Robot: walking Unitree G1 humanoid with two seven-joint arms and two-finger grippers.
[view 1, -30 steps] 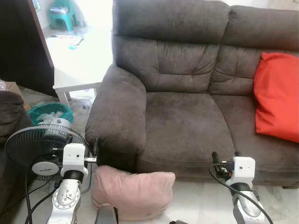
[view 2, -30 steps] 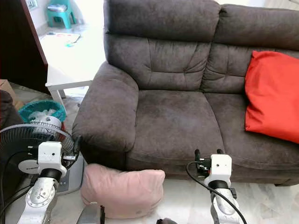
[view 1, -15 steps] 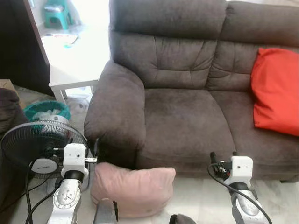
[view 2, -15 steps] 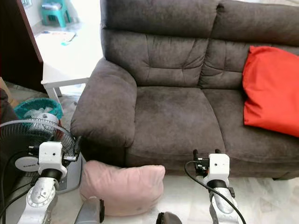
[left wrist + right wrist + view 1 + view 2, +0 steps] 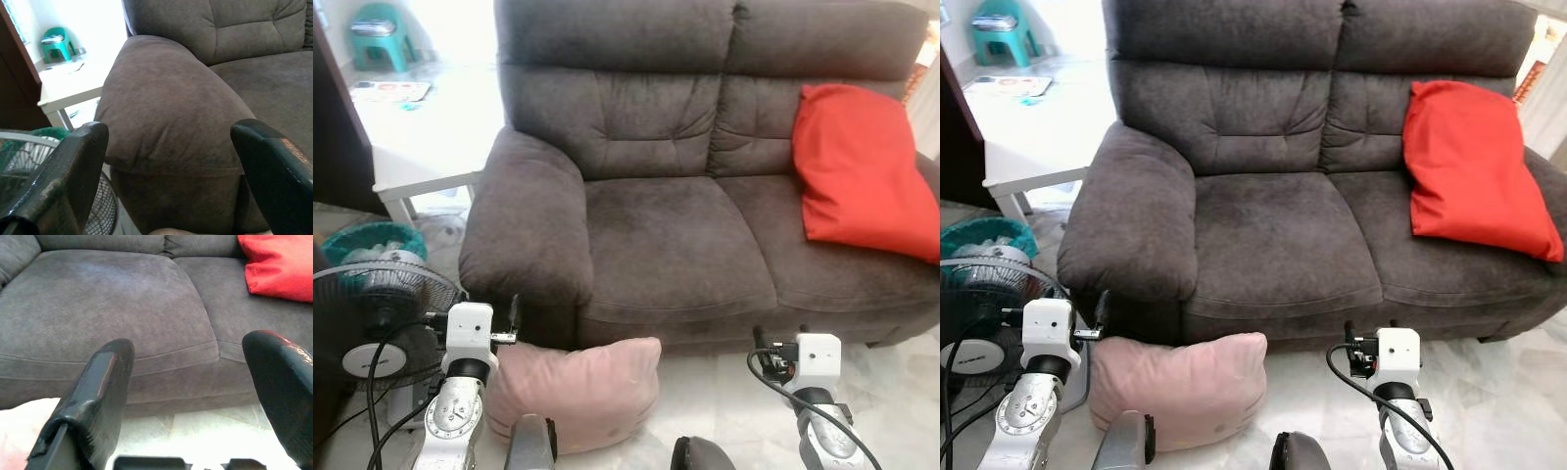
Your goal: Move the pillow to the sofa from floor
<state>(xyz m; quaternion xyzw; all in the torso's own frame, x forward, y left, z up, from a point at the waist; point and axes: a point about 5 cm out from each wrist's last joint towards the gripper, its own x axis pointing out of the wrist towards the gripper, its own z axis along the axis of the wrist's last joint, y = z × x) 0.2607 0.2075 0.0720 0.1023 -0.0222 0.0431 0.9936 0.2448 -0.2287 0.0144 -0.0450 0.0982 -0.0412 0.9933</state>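
A pink pillow (image 5: 573, 392) lies on the pale floor against the front of the dark brown sofa (image 5: 675, 245), below its left armrest (image 5: 166, 98). My left gripper (image 5: 168, 131) hovers open just above the pillow's left end, facing the armrest. My right gripper (image 5: 779, 333) is open too, low in front of the sofa's seat edge, to the right of the pillow. The right wrist view catches the pillow's edge (image 5: 22, 431) beside one finger (image 5: 98, 391). Nothing is held.
A red pillow (image 5: 857, 166) leans on the sofa's right seat. A standing fan (image 5: 372, 323) and its cables crowd my left arm. Behind it are a teal basket (image 5: 362, 240), a white low table (image 5: 421, 147) and a teal stool (image 5: 382, 34).
The whole view has swung to the right, so the sofa and both pillows sit further left in the picture. Both grippers stay open but have moved sideways and slightly lower.
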